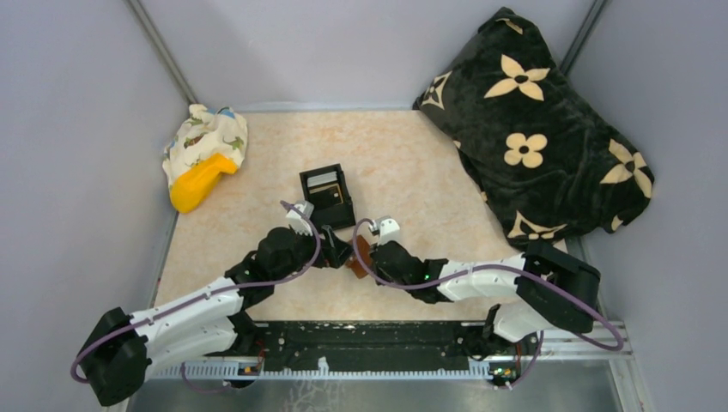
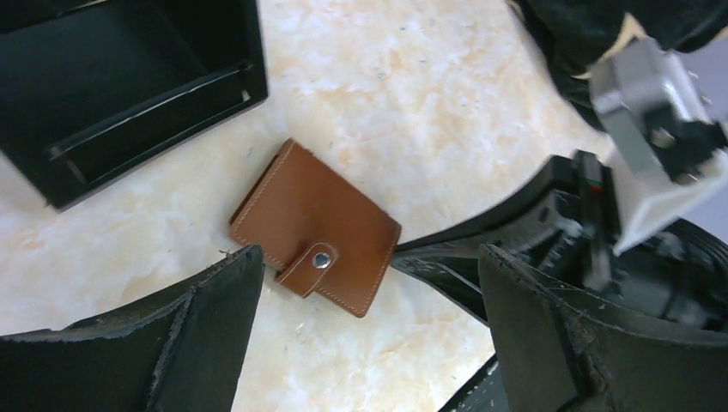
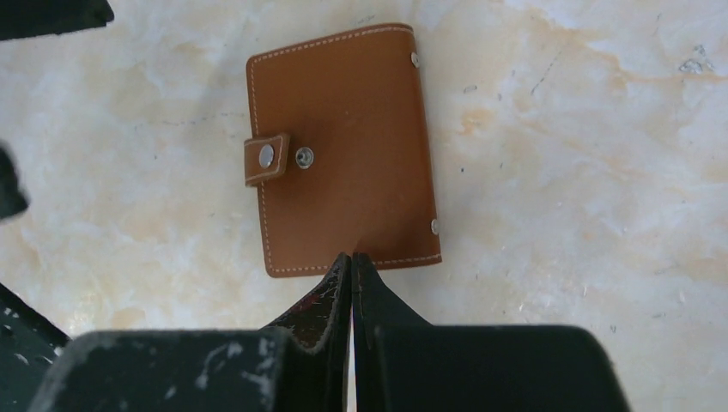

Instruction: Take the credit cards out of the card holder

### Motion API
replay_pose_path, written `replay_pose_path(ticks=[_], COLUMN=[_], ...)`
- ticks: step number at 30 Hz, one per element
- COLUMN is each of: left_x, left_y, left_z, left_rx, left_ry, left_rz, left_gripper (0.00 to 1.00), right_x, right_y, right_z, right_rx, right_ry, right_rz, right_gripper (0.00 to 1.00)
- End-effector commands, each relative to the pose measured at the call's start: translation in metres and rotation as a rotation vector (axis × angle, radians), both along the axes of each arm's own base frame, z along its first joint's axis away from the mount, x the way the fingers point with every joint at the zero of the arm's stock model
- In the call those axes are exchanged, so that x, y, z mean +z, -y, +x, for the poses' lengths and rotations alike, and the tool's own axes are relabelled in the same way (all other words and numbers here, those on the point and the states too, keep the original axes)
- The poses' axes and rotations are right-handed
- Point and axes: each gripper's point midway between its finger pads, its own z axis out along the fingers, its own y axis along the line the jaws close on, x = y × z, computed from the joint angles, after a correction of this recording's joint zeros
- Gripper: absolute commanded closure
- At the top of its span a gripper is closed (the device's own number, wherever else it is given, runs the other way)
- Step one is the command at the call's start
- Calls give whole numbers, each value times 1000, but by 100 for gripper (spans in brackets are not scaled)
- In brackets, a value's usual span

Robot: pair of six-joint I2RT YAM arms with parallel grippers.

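While the card holder [image 3: 343,146] lies folded shut: no card shows anywhere outside it, so the task looks barely begun.
Holder's place: flat on the bench [image 3: 601,129], brown cover up, between the two arms and near the black box [image 1: 326,196].
Tab [image 3: 264,160]: wrapped over one edge; a bare stud [image 3: 304,157] sits just beside its end, so I cannot tell whether it is snapped down.
Left pincer [image 2: 369,266]: spread wide and empty, one finger to either side of the holder in its own view.
Right pincer [image 3: 352,262]: tips pressed together with nothing between them, meeting the holder's near edge.
Left to do: free the tab, open the cover, draw out every card.
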Motion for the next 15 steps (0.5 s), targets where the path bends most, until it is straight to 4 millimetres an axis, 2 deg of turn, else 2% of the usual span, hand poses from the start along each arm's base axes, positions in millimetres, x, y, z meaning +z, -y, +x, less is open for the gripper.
replay_pose_path(ticks=[1,2,5,9,13,15], left_x=[-2,-2,0,9,19,20], left_y=[-14,-17,-30,-52,-92,-109], left_z=[11,12,17,19,15,11], left_rx=[128,153,249,372,583,663], left_ry=[-44,-53,-67,-87,-146,-163], left_rz=[20,13,-7,-32,-87,-116], left_gripper=[1,1,1,4,10,10], right_x=[29,33,41,38,30,25], right_y=[-2,-2,-9,-18,-29,-34], right_z=[3,4,1,1,1,1], right_rx=[-51,-35,10,53,90,105], right_ry=[77,112,194,262,289,299], right_rz=[9,-20,-101,-205,-268,-296], right_gripper=[100,96,73,48,39,38])
